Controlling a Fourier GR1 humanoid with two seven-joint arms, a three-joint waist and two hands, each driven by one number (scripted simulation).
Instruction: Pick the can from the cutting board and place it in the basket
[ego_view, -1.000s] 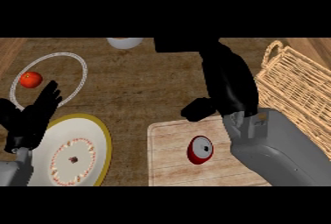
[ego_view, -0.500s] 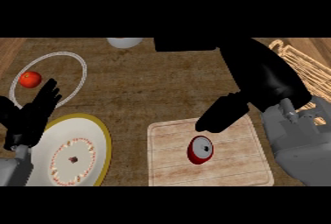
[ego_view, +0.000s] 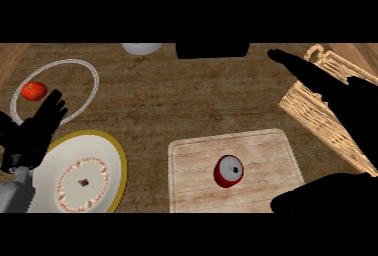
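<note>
While the can (ego_view: 229, 171) stands upright mid cutting board (ego_view: 193, 192), untouched, I'd bring my right hand (ego_view: 334, 92), spread wide above the basket (ego_view: 314, 105), down over it and close across its round body. Left hand (ego_view: 33, 135) rests open.

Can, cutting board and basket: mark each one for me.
can (ego_view: 228, 171), head view, on its grey top face.
cutting board (ego_view: 193, 167), head view, on bare wood left of the can.
basket (ego_view: 322, 120), head view, on its woven side wall.
</note>
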